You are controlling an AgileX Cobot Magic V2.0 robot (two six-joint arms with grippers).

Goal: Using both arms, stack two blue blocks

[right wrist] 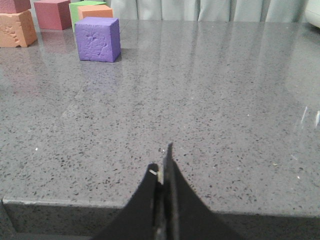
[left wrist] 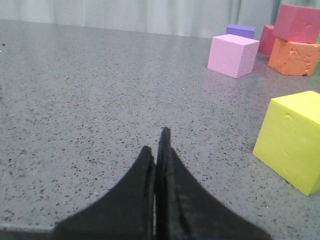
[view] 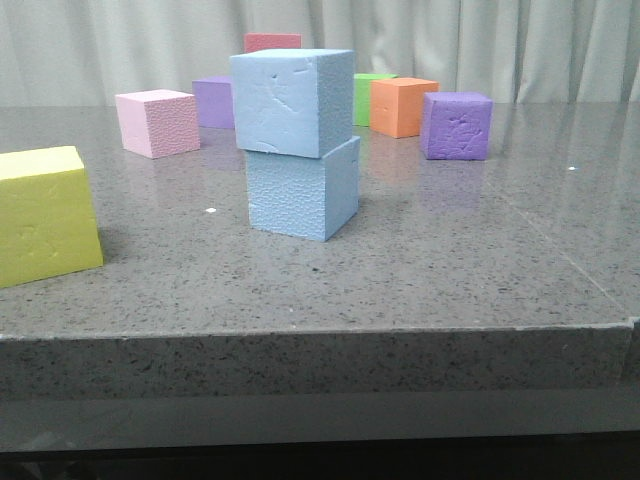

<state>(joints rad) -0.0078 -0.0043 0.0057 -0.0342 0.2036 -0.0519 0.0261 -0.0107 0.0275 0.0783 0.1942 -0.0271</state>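
In the front view, one sky-blue block [view: 291, 101] rests on top of the other sky-blue block [view: 302, 190] in the middle of the grey stone table [view: 450, 270], the upper one slightly turned and shifted left. No gripper shows in the front view. My left gripper [left wrist: 156, 141] is shut and empty, low over bare table. My right gripper [right wrist: 161, 160] is shut and empty above the table's front edge. Neither blue block shows in the wrist views.
A yellow cube [view: 42, 214] stands at front left and shows in the left wrist view [left wrist: 292, 140]. Pink [view: 157, 122], purple [view: 214, 101], red [view: 272, 42], green [view: 368, 95], orange [view: 402, 106] and purple [view: 456, 125] cubes stand behind the stack.
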